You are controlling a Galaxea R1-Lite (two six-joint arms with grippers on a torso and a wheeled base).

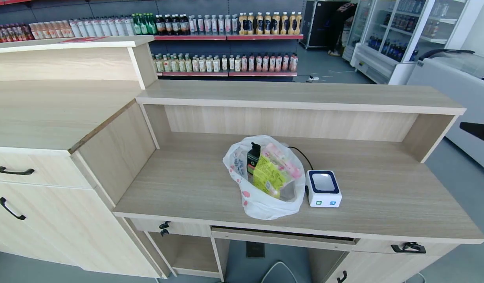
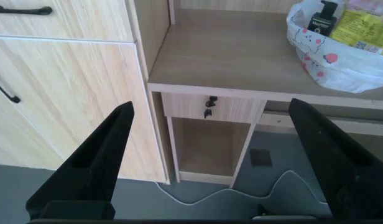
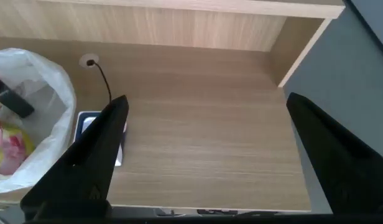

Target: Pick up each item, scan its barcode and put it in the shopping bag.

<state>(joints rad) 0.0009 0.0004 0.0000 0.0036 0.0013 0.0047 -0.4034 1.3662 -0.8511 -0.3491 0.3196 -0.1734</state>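
Wood-grain counter [image 1: 383,188] in the head view carries the white shopping bag [image 1: 261,206], its mouth open. A yellow packet [image 1: 267,177], a pink packet [image 1: 285,162] and a dark bottle [image 1: 253,156] sit inside. The scanner [image 1: 323,188] stands just beside it. Every item I can see lies in the bag, so the job looks about done.

Left wrist view: the left gripper [image 2: 211,109] hangs above counter level, fingers apart, holding nothing.

Right wrist view: the right gripper [image 3: 207,101] hovers high up, well to the right of the scanner, fingers apart, empty.

Good practice now is to check for leftovers and keep both arms off the bag's slack rim.
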